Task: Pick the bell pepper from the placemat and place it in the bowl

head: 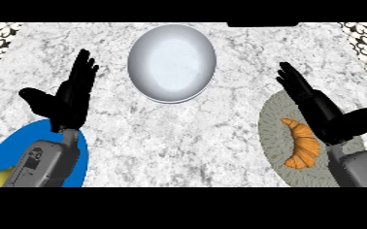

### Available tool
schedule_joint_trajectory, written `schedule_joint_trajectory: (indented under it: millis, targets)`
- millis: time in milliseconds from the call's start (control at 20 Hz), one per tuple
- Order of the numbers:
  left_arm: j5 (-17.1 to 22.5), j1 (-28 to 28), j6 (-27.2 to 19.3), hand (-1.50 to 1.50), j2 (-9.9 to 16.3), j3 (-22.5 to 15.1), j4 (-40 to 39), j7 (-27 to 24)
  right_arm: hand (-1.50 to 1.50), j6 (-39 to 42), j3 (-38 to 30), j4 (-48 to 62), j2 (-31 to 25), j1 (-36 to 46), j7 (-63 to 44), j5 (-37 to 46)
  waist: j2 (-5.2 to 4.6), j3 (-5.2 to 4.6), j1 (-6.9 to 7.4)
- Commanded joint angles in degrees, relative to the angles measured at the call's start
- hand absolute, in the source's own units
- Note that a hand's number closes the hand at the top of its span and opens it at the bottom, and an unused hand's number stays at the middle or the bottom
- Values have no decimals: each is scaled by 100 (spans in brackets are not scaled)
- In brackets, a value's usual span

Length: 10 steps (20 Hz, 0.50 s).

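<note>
A pale grey bowl (172, 63) stands at the back middle of the marble counter with nothing in it. A blue placemat (20, 143) lies at the lower left, largely covered by my left forearm. At the view's left edge a small yellow-green patch, perhaps the bell pepper (4, 175), peeks out on the mat; the rest is hidden. My left hand (66, 102) is open, fingers straight and pointing away, above the mat's far edge and left of the bowl. My right hand (324, 114) is open at the right, holding nothing.
A round grey-green mat (275, 126) lies at the right with an orange croissant (304, 145) on it, beside my right hand. Bare marble counter (186, 140) stretches between the two mats in front of the bowl.
</note>
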<state>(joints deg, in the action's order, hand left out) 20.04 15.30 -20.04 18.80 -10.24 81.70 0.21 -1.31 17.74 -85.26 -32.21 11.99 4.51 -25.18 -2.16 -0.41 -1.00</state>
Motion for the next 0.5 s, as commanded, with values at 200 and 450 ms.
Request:
schedule_joint_trajectory:
  millis: [200, 450]
  targets:
    - [-407, -42, 187, 0, 158, -331, 43, -83, 150, 1993, 774, -30, -1437, -551, 1721, 1369, 226, 65, 31]
    - [-482, -398, 158, 0, -64, -593, 59, -168, -150, 277, -546, 379, -1056, -958, 3840, 1576, 243, 94, -202]
